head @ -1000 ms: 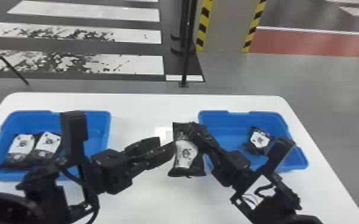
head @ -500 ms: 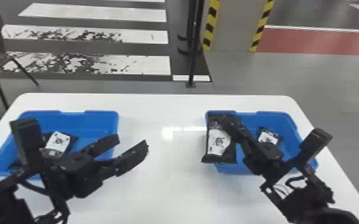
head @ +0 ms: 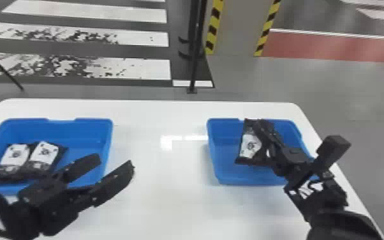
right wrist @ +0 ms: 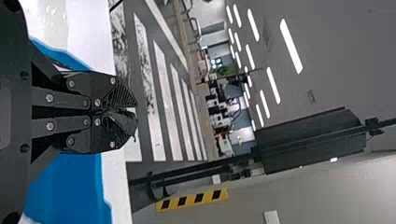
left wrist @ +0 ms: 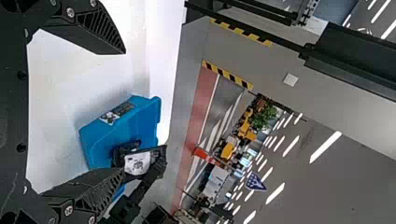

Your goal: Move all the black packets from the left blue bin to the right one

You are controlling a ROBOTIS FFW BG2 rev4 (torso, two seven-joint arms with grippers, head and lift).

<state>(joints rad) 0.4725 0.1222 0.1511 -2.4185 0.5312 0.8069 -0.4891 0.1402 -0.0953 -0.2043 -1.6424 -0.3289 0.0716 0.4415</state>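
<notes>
Packet (head: pixel 248 146) and right end effector (head: pixel 261 126) are hanging together over the right blue bin (head: pixel 225 156), whereas a second ago they were crossing the middle of the bench (head: pixel 172 207) and half a second ago they were reaching the bin's left side. The right end effector is clamping the black packet near its top, and the white label is facing the head camera.

Meanwhile, the left end effector (head: pixel 115 162) is drawing back from the packet toward the left blue bin (head: pixel 100 140). Its fingers are standing well apart with nothing between them, wider than a second ago, when their tips were close beside the carried packet.

Two more black packets, the left one (head: pixel 15 155) and its neighbor (head: pixel 44 153), are lying side by side in the left bin, as they were a second ago. In the left wrist view, another dark packet (left wrist: pixel 122 150) is apparently resting in the right bin, partly hidden behind the held one.
</notes>
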